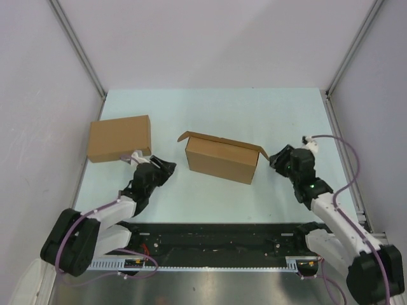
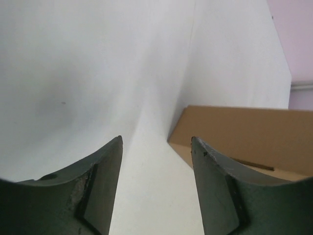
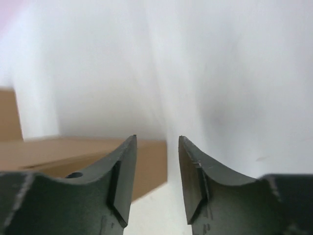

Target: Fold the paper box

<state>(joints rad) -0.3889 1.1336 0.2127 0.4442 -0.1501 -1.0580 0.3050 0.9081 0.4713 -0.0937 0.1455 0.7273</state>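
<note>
Paper box point(image 1: 219, 162) mid-table, flap raised; left tool point(image 1: 169, 169) apart, right tool point(image 1: 273, 159) near.

Pale mint desk point(image 1: 210, 105), matte, evenly lit. Plain white back wall point(image 1: 216, 38); left side panel point(image 1: 32, 127) and right side panel point(image 1: 381, 114) also white. Grey metal posts point(image 1: 76, 47) rise at the far corners.

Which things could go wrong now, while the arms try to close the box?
The paper box stands free with its lid flap raised. Both the left gripper and the right gripper are open near it, so a one-sided push may slide it rather than fold it. The left arm lies close to the plain box and might bump it.
</note>
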